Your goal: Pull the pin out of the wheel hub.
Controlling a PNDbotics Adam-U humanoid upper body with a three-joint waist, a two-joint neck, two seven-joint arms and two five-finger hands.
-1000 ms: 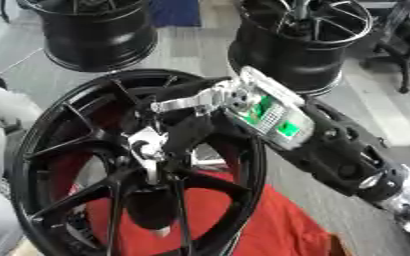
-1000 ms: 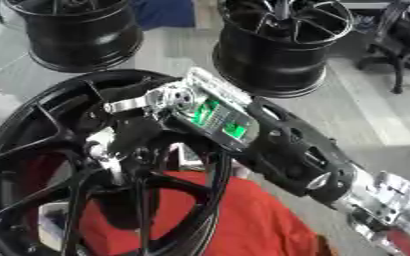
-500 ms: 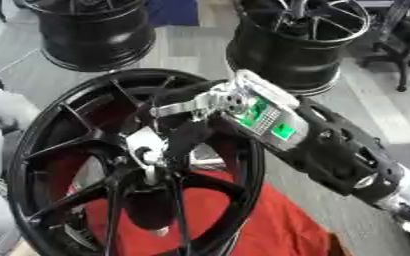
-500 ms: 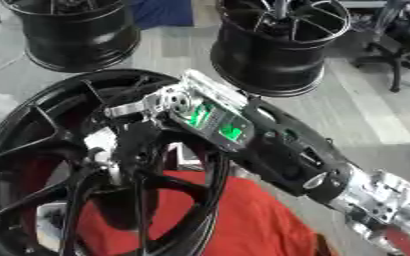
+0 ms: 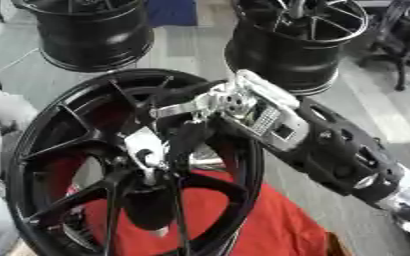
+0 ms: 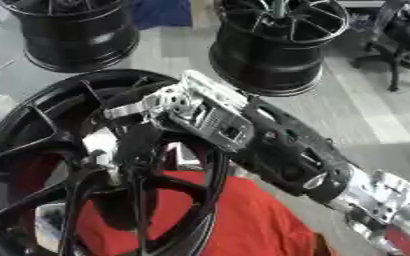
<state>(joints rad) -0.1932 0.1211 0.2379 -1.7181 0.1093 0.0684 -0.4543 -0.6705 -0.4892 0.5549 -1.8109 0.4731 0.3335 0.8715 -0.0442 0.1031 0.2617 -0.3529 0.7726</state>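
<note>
Your right hand [image 5: 210,111] is reaching to the glossy black spoked wheel [image 5: 60,145], fingers curling at the silver hub pin [image 5: 145,150]; can't tell if pinching. Pin's prob. stiff, slick metal – grip near its head

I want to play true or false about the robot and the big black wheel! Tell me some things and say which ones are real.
1. The robot's right hand reaches into the middle of the big black wheel. True.
2. The wheel is white. False: it is black, with a silvery hub.
3. A red cloth lies under the wheel. True.
4. Two more black wheels stand behind it on the floor. True.
5. The robot's left hand holds the wheel's rim. False: no left hand shows in either view.
</note>
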